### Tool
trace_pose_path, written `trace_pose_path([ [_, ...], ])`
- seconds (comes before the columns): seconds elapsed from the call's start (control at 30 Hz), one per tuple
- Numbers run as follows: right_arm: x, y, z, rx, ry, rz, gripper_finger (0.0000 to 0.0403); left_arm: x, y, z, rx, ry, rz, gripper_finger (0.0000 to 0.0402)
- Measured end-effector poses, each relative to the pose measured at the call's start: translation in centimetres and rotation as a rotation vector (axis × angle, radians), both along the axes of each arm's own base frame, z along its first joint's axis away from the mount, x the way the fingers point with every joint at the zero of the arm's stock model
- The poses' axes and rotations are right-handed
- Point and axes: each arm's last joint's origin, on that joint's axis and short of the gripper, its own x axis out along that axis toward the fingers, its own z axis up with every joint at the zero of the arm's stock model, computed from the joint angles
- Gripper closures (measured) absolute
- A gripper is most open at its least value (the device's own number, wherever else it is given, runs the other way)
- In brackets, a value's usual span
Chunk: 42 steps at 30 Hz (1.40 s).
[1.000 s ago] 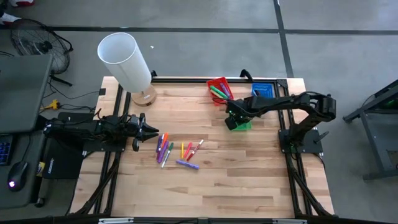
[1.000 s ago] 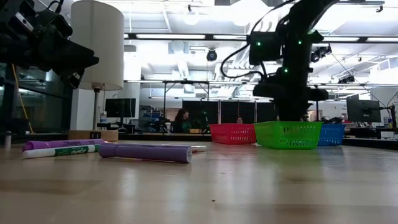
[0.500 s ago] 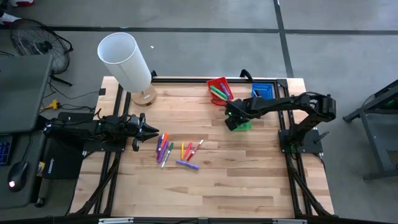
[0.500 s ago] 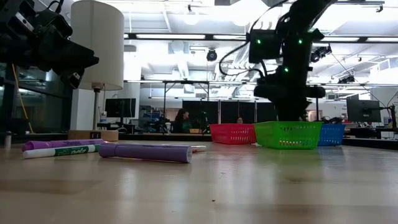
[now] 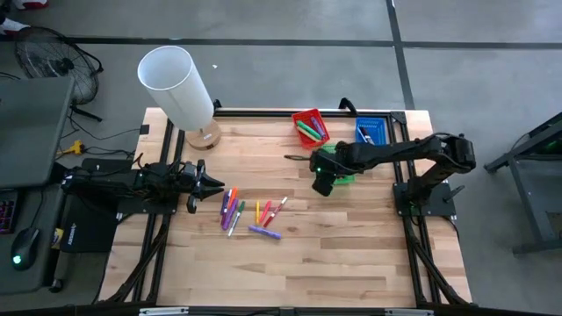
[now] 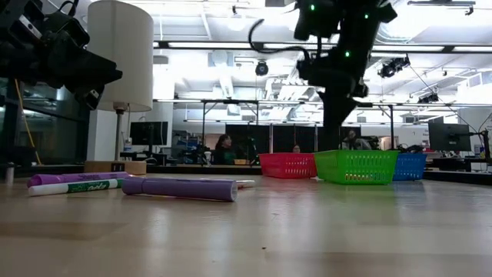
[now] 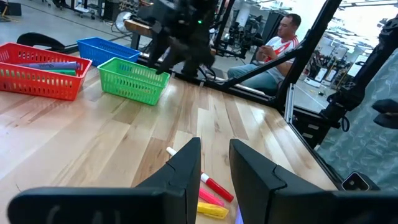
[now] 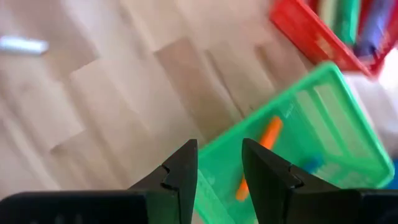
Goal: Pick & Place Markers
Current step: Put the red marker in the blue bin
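Loose markers (image 5: pixel 250 213) lie mid-table, long axes mostly running toward the far edge, just beside the left gripper (image 5: pixel 211 183), well apart from the right gripper (image 5: pixel 321 178). Right gripper hangs over the green tray (image 8: pixel 311 143), fingers parted, empty; an orange marker (image 8: pixel 258 155) lies in that tray. Left gripper: narrow gap, empty, waiting.

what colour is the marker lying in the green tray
Orange: the marker lies inside the green tray, clearest in the right wrist view.
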Motion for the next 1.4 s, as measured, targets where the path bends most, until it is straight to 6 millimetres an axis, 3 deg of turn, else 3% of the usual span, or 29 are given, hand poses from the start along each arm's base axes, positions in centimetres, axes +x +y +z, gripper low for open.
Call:
trace_pose_path([
  [0.33,1.8,2.6,0.1,0.030,-0.044,0.452,0.0288,0.0,0.0,0.0,0.000,0.001,0.000,0.0318],
  [0.73,4.4,3.1,-2.1,0.085,-0.089,0.656,0.0278,0.0,0.0,0.0,0.000,0.001,0.000,0.0318],
  [1.03,9.0,3.2,-2.0,0.053,-0.041,0.793,0.0189,0.0,0.0,0.0,0.000,0.000,0.000,0.0318],
  [1.4,14.8,4.4,-1.9,0.080,0.041,0.977,0.0187,0.0,0.0,0.0,0.000,0.000,0.000,0.0318],
])
